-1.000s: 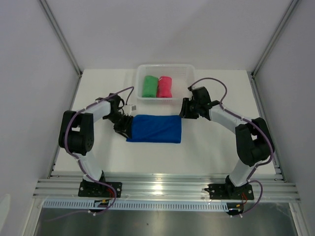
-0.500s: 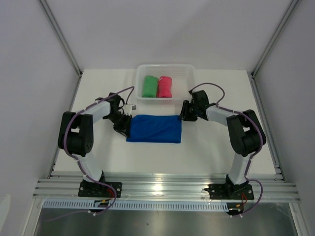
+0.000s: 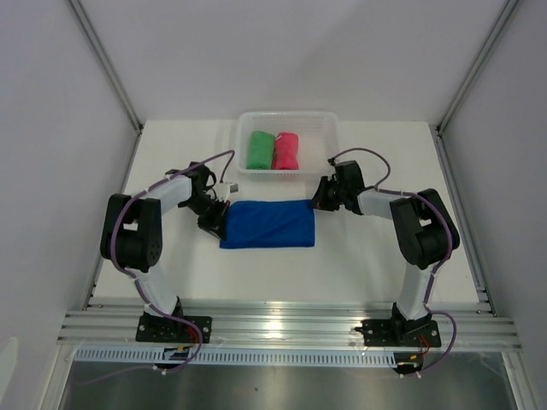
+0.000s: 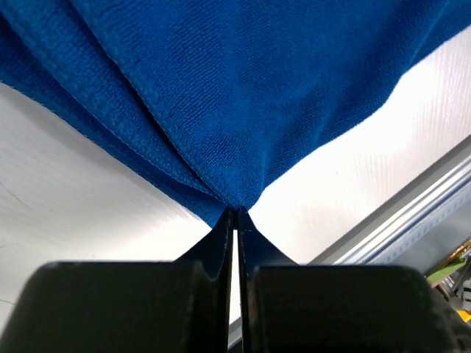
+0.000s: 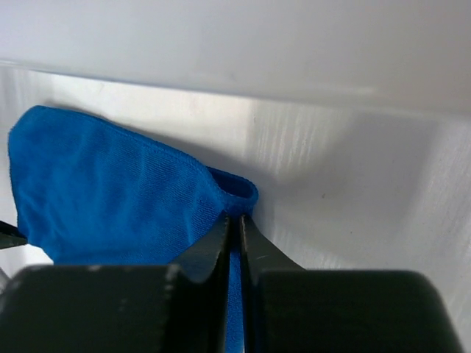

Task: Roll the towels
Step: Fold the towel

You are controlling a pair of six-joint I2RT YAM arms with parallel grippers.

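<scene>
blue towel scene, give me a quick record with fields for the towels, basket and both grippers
blue towel: folded rectangle on the table, not rolled
green towel: rolled, in basket
pink-red towel: rolled, in basket, right of green
left gripper: shut on blue towel's left edge
right gripper: shut on blue towel's far right corner
</scene>
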